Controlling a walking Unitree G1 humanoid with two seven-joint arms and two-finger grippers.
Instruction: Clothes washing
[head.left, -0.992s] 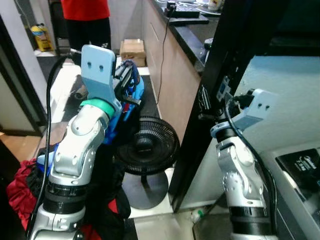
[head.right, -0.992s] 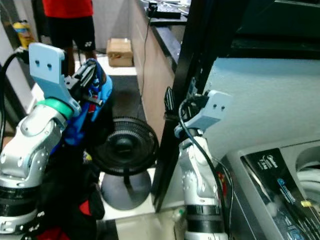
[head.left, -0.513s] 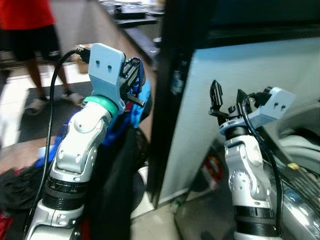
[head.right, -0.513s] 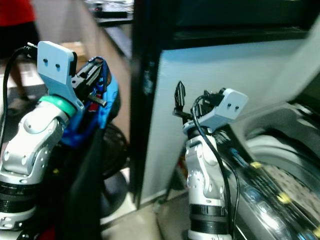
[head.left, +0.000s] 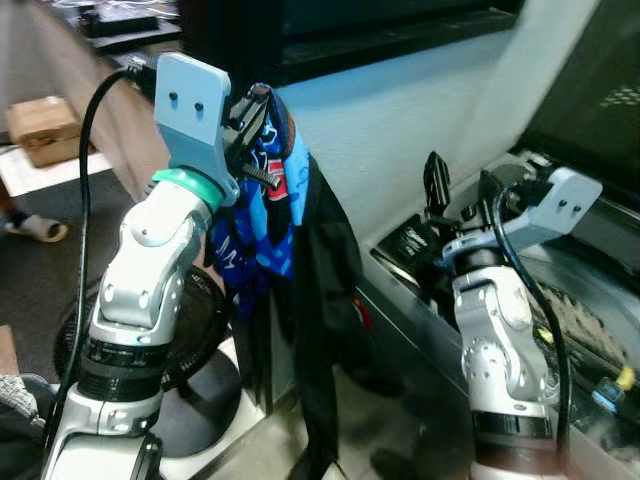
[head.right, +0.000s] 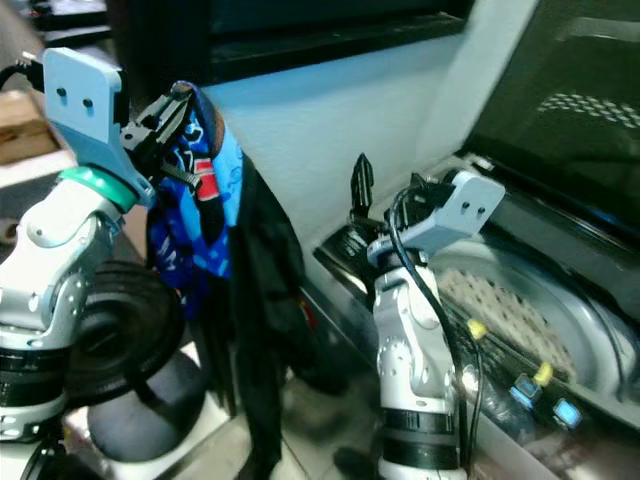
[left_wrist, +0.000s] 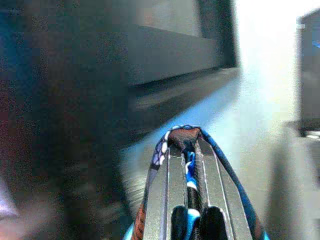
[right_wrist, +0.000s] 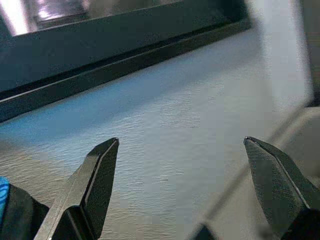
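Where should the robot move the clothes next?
Probably sideways over the open washer drum. The left gripper is shut on the clothes, which hang beside the washer, not above the drum. The right gripper is open and empty.

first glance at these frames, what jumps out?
The bundle of blue patterned and black clothes hanging from the left end effector, shut on it and held high at the robot's left. Next, the open top-loading washing machine at lower right, its perforated drum showing. The right end effector is raised with fingers wide apart, facing the pale wall behind the machine.
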